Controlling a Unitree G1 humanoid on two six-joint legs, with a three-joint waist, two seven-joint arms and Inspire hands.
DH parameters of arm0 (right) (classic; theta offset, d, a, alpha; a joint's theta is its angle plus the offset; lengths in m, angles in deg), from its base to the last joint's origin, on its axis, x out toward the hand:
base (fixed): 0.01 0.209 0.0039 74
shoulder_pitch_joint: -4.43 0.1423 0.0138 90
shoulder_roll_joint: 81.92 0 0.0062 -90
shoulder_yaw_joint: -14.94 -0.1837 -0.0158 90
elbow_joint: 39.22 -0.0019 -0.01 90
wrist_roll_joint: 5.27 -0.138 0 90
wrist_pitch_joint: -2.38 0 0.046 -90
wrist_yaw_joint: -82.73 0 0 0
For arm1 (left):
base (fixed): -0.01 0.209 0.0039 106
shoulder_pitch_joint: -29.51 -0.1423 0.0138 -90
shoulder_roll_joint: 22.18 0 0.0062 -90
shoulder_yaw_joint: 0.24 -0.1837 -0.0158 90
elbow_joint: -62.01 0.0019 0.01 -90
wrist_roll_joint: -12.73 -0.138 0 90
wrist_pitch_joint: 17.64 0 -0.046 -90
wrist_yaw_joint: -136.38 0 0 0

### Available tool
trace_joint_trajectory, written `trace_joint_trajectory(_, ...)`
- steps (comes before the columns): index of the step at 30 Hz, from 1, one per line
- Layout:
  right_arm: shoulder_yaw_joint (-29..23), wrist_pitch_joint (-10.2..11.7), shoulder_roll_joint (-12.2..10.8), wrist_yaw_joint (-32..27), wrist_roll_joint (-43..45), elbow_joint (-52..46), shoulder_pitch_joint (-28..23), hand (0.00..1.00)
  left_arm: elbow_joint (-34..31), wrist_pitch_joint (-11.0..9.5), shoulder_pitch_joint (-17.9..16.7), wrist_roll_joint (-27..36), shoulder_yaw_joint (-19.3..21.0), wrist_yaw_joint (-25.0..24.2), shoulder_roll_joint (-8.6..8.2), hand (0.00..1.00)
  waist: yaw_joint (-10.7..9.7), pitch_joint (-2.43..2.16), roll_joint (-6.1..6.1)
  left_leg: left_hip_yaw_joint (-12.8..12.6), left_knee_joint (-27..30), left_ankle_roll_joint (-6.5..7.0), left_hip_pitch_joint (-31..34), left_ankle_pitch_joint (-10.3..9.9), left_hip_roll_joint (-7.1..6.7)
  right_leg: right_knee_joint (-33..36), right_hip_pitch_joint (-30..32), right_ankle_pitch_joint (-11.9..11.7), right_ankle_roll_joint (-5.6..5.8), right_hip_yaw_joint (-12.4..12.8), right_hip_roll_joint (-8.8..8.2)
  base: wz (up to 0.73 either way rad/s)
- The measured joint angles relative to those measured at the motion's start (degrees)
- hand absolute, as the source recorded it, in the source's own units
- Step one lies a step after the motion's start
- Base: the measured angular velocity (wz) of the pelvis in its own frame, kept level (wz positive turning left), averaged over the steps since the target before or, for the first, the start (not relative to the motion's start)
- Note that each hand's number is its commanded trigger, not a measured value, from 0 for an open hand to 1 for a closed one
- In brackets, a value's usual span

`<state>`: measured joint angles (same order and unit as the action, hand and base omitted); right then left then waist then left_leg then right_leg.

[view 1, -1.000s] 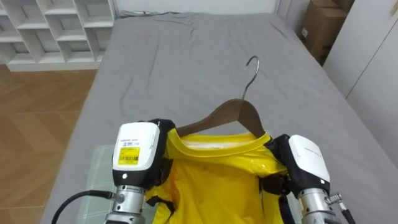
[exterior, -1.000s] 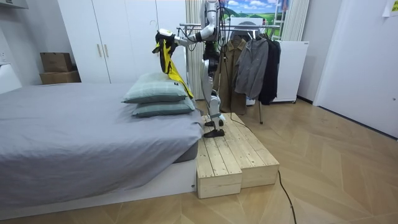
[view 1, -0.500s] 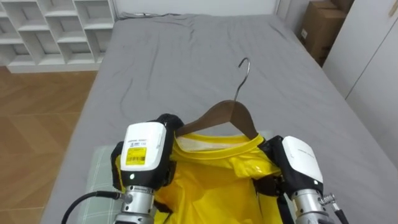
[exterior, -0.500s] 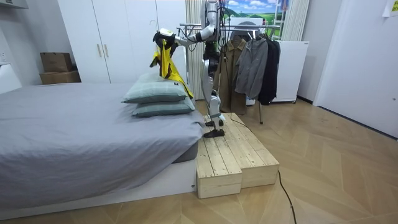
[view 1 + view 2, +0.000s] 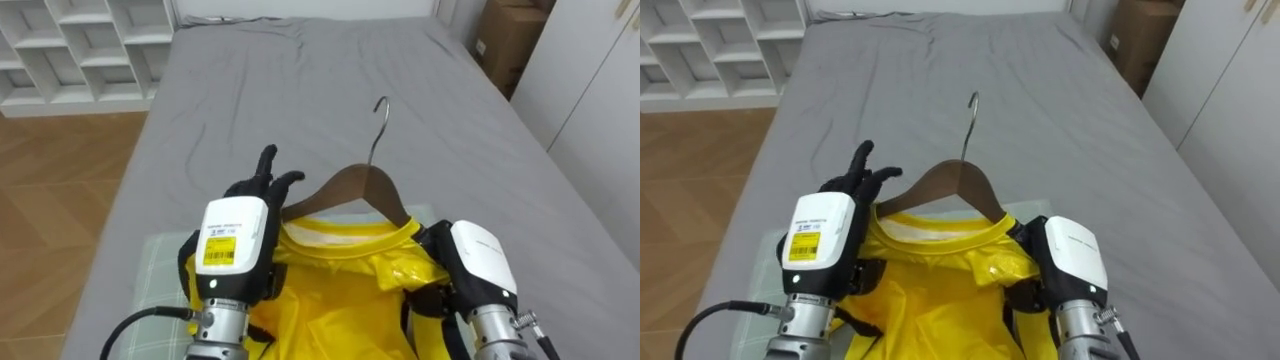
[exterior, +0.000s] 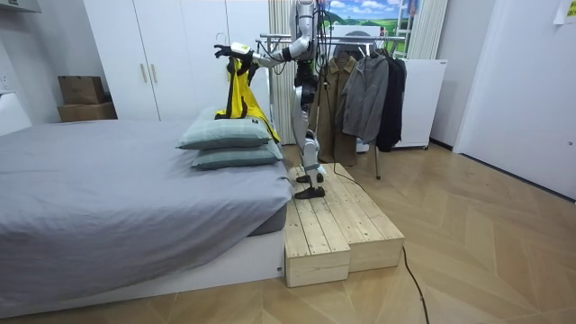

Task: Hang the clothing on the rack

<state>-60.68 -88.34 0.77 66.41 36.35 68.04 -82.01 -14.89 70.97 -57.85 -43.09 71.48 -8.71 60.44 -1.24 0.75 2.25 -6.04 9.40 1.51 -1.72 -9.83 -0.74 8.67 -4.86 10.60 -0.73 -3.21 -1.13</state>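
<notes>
Shirt (image 5: 330, 300), yellow, sits threaded on the wooden hanger (image 5: 350, 188) above the bed (image 5: 300, 80). Left of the hanger, the left hand (image 5: 235, 245) spreads its fingers free. To the hanger's right, the right hand (image 5: 478, 262) is buried in cloth, its grip unclear. Carrying it to the clothes rack (image 6: 273, 37) remains.

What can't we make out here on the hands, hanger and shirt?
Right hand: its hold, hidden behind its own back in the eye views.
Hanger: its ends, behind the left hand and the yellow shirt.
Yellow shirt's lower part: cut off by the eye views' bottom edge.
Room view: both hands too small.
</notes>
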Motion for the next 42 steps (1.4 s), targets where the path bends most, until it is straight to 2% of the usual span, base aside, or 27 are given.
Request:
trace_joint_trajectory(8,-0.19,0.20,0.17,0.16,1.67,0.00,-0.01,1.00,0.00,-0.40,-0.06,0.00,0.00,-1.95,0.01,0.00,-0.11,-0.01,-0.04,-0.11,0.01,0.00,0.01,0.00,-0.01,-0.01,0.01,0.00,0.00,-0.06,-0.01,0.00)
trace_joint_trajectory(14,-1.01,0.30,1.01,0.16,2.06,0.00,-0.21,1.00,0.00,-0.37,-0.16,-0.03,0.04,-3.55,1.46,0.00,-0.36,-0.06,-0.12,-0.12,0.02,0.00,-0.11,0.00,0.00,-0.01,-0.10,0.00,0.00,-0.01,0.00,0.00)
trace_joint_trajectory(21,-6.45,0.75,1.41,0.14,2.57,0.00,-0.36,1.00,-0.16,-0.40,-0.27,0.02,0.66,-4.76,1.47,0.00,-0.51,-0.18,0.06,-0.33,0.03,0.00,-0.10,0.00,0.04,0.04,0.00,0.00,0.00,0.05,0.02,0.00)
trace_joint_trajectory(25,-8.49,1.04,2.47,-0.22,2.29,0.00,-0.40,1.00,-2.26,-0.46,-0.31,0.09,1.82,-5.44,1.47,0.00,-1.13,-0.31,0.19,-0.06,0.10,0.00,0.02,0.00,0.04,0.17,0.05,0.00,0.00,-0.02,0.02,0.00)
trace_joint_trajectory(30,-10.42,1.53,2.46,-3.42,0.43,0.00,-0.51,1.00,-3.60,-0.66,-0.96,0.05,2.36,-5.44,1.59,0.00,-1.97,-0.81,0.81,-0.07,0.11,0.00,-0.13,0.00,0.05,0.18,-0.03,0.00,0.00,0.15,0.03,0.00)
trace_joint_trajectory(36,-12.26,1.97,2.42,-6.15,0.30,0.14,-0.66,1.00,-4.29,-0.63,-1.94,0.08,2.35,-6.32,2.62,0.00,-3.09,-0.87,0.67,-0.32,0.14,0.00,-0.21,0.00,0.03,0.10,-0.19,-0.01,-0.01,0.27,0.01,0.00)
trace_joint_trajectory(42,-12.23,2.10,2.40,-6.46,-3.19,1.47,-2.60,1.00,-4.29,-0.64,-2.10,0.10,0.84,-6.66,2.44,0.00,-3.64,-0.84,0.52,-1.32,-0.01,0.00,-1.27,0.00,0.07,0.08,-0.95,-0.01,-0.01,0.95,0.00,-0.06)
